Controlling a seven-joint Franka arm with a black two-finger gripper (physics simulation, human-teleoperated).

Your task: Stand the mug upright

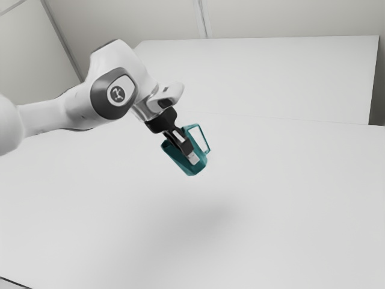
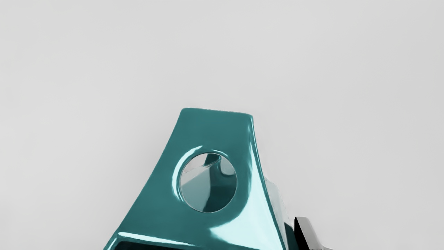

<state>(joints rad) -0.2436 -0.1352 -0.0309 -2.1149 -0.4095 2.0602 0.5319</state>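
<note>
One mug (image 1: pixel 183 161) leans in the air near the centre of the exterior view, its handle (image 1: pixel 204 139) toward the right and a soft shadow (image 1: pixel 210 220) on the table (image 1: pixel 301 211) below. The gripper (image 1: pixel 194 159) is closed on it. Set down at this slant, it would likely land on an edge, twist in the grip and topple once freed; let go at this height, it would probably drop and roll.

Teal mug (image 1: pixel 182 164) tilted in gripper (image 1: pixel 192 158), up abv. wht. tbl. (image 1: pixel 289 211)
</note>
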